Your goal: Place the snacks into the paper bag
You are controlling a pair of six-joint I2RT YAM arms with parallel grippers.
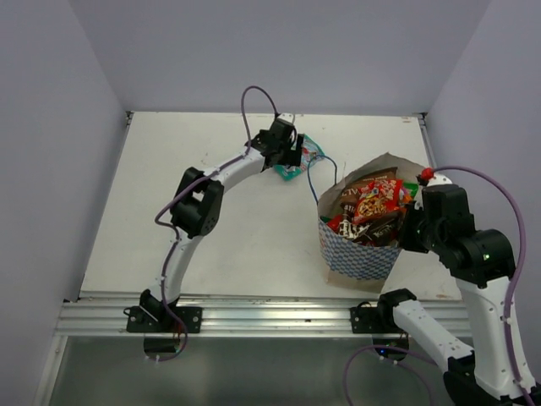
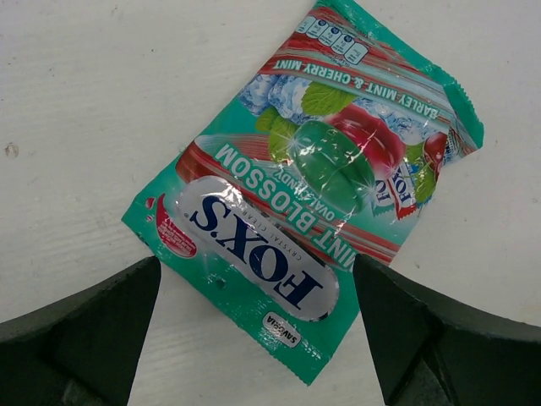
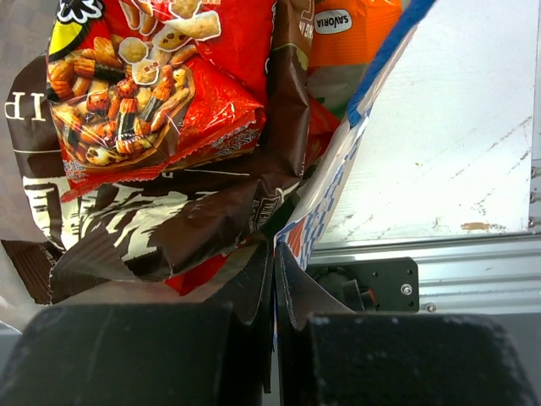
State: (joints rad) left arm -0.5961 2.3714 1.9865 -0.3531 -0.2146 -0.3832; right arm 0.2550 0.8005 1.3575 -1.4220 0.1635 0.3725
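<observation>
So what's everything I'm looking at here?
teal sweet packet: one, teal, flat on the table outside the bag
paper bag: one, white with blue checks, standing at right
red snack packet: one, red, atop the bag's contents
brown crisp bag: one, dark brown, inside the bag
orange packet: one, orange, inside the bag
table: one, white, under everything
left arm: one, white and black, jaws open over the teal packet
right arm: one, white and black, jaws shut, seemingly on the bag's rim
</observation>
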